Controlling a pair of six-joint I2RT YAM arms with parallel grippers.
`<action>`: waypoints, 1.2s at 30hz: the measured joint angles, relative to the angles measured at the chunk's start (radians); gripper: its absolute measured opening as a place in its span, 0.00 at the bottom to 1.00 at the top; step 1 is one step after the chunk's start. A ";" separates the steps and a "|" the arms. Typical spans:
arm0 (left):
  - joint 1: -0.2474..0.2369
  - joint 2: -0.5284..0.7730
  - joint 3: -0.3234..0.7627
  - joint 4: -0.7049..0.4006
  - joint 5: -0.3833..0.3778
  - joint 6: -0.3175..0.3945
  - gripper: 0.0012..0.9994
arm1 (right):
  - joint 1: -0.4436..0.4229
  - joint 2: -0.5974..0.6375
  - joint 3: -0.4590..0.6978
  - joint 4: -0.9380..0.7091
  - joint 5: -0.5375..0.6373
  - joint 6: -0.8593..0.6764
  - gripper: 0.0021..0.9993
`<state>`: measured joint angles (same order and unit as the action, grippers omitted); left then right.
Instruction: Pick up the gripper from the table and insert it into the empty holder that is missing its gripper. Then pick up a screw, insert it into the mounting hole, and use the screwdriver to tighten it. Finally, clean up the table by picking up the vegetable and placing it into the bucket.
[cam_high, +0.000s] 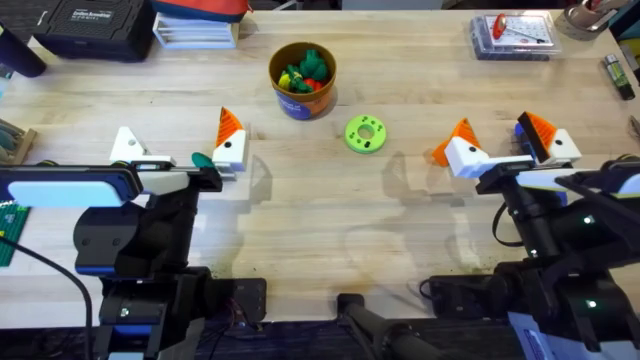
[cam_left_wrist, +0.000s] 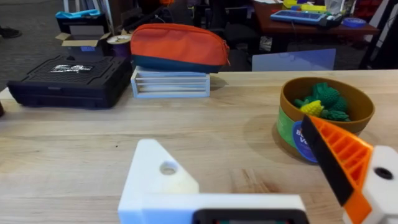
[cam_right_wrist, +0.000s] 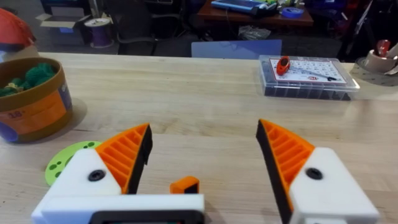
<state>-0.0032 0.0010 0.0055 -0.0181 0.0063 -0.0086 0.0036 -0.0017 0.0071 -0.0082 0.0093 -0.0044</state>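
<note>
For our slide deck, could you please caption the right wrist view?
Right gripper open over the wooden table, screw box ahead, bucket to one side.

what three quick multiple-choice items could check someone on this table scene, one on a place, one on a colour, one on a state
1. Where is the lime-green ring disc?
A. on the table, beside the bucket
B. inside the bucket
C. hanging off the table edge

2. What colour are the ribbed pads on the right claw?
A. blue
B. orange
C. black

3. What state is the right claw in?
A. shut on the disc
B. shut on the bucket's rim
C. open

Answers:
1 A, the disc lies flat on the wood near the bucket.
2 B, both pads show orange in the right wrist view.
3 C, a wide gap separates the fingers.
</note>
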 joint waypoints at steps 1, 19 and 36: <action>0.000 0.000 0.000 0.000 0.000 0.000 0.99 | 0.000 0.000 0.000 0.000 0.000 0.000 0.99; 0.000 0.005 0.058 -0.065 -0.018 -0.003 0.99 | 0.000 0.026 0.064 -0.140 0.000 0.061 0.99; 0.000 0.570 0.691 -0.777 -0.099 -0.124 0.99 | 0.000 0.551 0.659 -0.622 -0.018 0.125 0.99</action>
<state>-0.0032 0.5713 0.6968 -0.7951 -0.0930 -0.1329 0.0036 0.5488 0.6662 -0.6306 -0.0088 0.1207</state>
